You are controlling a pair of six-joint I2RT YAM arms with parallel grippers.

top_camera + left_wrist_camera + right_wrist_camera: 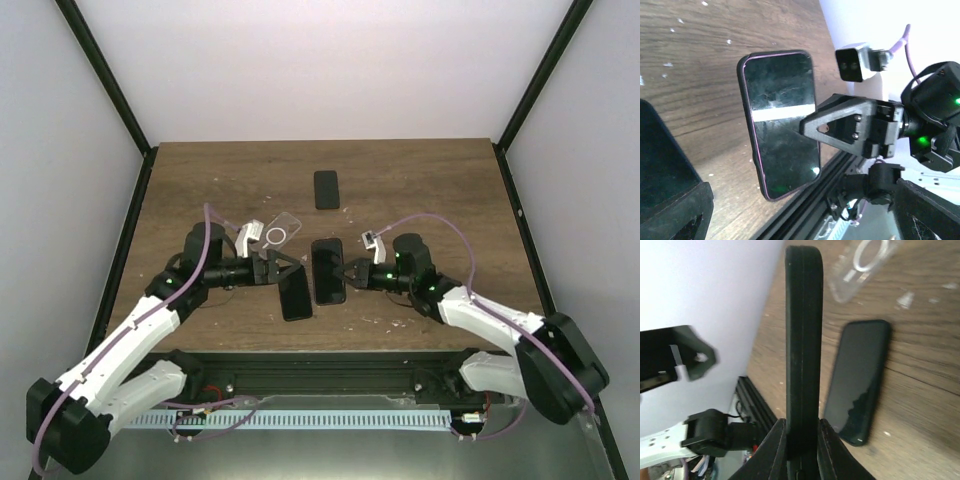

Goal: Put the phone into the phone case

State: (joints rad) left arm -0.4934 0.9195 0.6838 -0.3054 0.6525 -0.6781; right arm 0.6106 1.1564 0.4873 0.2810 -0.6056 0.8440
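My right gripper (346, 275) (802, 422) is shut on the middle of a black phone's long side and holds it screen up above the table. In the left wrist view this phone (780, 125) shows its screen and a thin purple line around a dark rim. In the right wrist view it (802, 340) is edge-on, with a seam along its side. A second black phone (295, 293) (860, 375) lies flat on the table beside it. My left gripper (285, 267) hovers at that phone's far end, open and empty. A clear case (283, 233) (865, 265) lies behind.
A third dark phone (326, 189) lies farther back at the table's middle. The black rail (320, 365) runs along the near table edge. Black frame posts (110, 90) stand at both back corners.
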